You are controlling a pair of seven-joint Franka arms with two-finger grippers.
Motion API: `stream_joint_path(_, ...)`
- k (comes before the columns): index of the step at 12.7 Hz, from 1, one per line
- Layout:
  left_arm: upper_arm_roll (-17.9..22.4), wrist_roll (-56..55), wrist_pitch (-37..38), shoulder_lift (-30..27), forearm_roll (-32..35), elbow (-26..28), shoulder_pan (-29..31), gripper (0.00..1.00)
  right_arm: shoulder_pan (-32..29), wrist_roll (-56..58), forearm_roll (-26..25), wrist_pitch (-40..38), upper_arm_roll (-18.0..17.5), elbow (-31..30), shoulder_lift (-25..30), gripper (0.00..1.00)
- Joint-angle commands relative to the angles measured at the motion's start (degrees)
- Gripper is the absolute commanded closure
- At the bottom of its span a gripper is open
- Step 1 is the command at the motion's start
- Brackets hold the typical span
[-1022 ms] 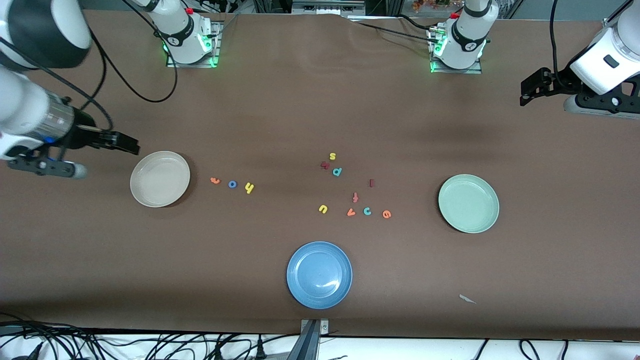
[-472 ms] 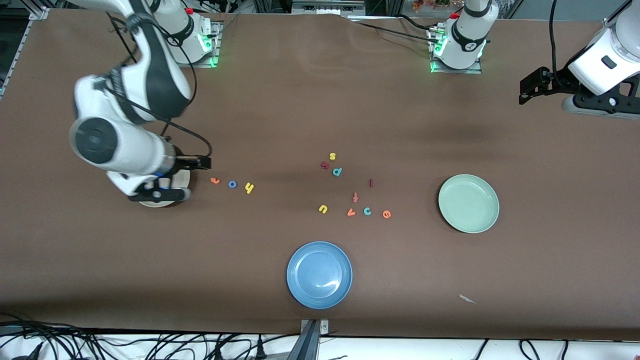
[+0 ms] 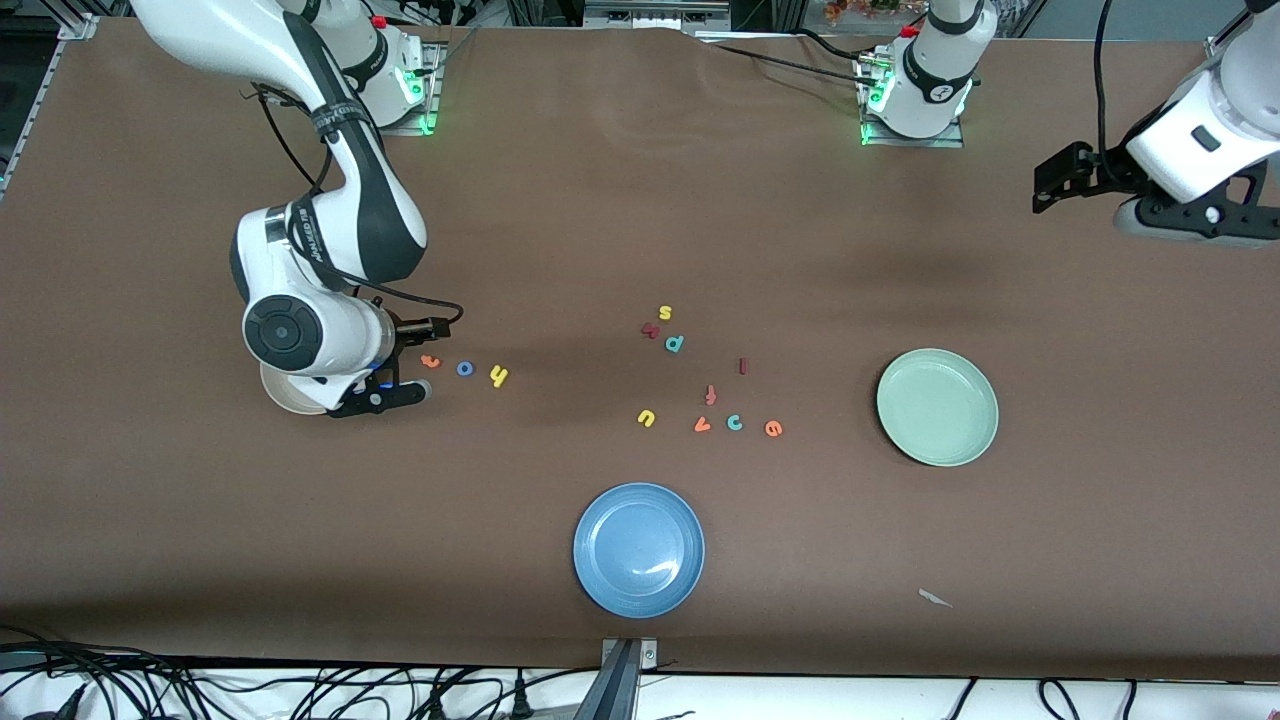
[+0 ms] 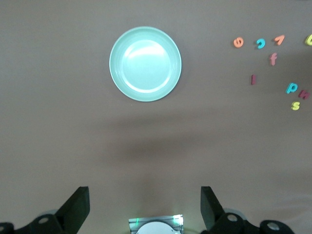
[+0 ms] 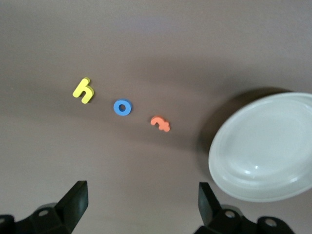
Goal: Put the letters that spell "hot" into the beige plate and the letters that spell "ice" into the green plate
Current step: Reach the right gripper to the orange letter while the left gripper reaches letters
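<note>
The orange t, blue o and yellow h lie in a row beside the beige plate, which my right arm mostly covers. My right gripper hangs open and empty over the table close to the t. In the right wrist view the o and h show in full, the beige plate only in part. The dark red i, teal c and orange e lie near the green plate. My left gripper waits open at its end of the table.
A blue plate sits near the front edge. Other letters lie mid-table: yellow s, teal p, orange-red f, yellow u, orange v. A scrap lies near the front edge.
My right arm has swung in from its end of the table, over the beige plate, and its gripper now hangs by the t. The left gripper has barely shifted.
</note>
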State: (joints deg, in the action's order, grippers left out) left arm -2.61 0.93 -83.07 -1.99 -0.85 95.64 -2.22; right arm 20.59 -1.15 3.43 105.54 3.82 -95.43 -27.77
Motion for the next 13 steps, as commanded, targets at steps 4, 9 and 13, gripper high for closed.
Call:
stream_joint_path(4, -0.82, -0.05, 0.46, 10.06, -1.26, -2.30, -7.59, 0.00, -0.20, 5.37, 0.17, 16.16, 0.13, -12.65, 1.67, 0.08)
stream_joint_path(9, -1.17, -1.54, -9.11, 16.65, -1.78, -2.22, -13.76, 0.00, -0.20, 5.28, 0.08, 25.14, 0.22, -19.69, 1.49, 0.17)
stream_joint_path(13, -1.26, -4.54, -19.03, 24.30, -1.70, -2.13, -19.65, 0.00, -0.03, 4.93, -0.09, 29.69, 0.14, -21.62, 1.32, 0.35)
